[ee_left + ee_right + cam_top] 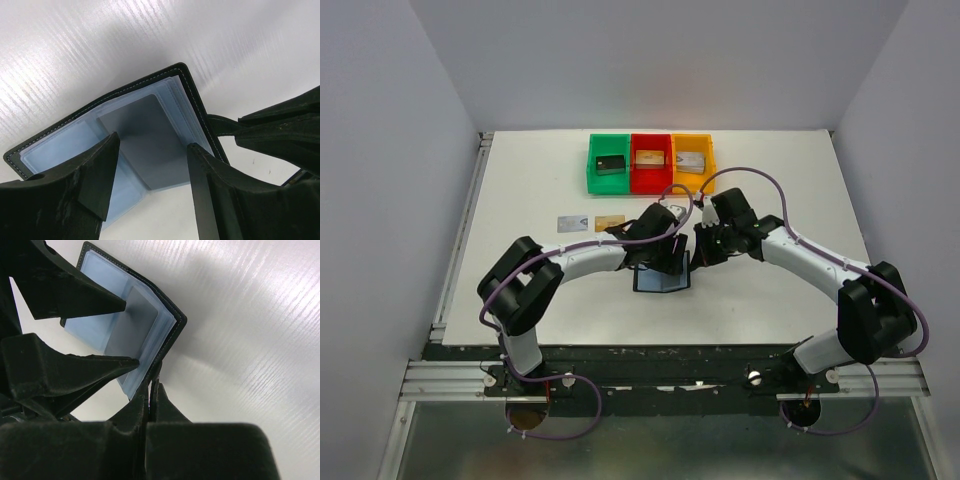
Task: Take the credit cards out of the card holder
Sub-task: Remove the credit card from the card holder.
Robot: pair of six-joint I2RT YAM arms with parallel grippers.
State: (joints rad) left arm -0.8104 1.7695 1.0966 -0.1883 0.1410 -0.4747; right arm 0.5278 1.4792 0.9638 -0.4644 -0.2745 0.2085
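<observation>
The card holder (663, 281) stands open on the table, black outside with blue-grey lining (55, 150). A grey credit card (145, 145) sits in its slot (132, 325). My left gripper (154, 141) hangs open just above it, one finger on each side of that card. The right gripper (154, 382) is shut on the card holder's black edge (172, 337), holding it up. Left of the arms, a silver-grey credit card (572, 223) and a tan-gold one (609, 221) lie flat on the table.
Green (592, 172), red (651, 181) and yellow (708, 160) bins stand in a row at the back, holding a dark thing, gold cards and silver cards in turn. Both arms meet over the table's middle (770, 200). White walls close in the sides.
</observation>
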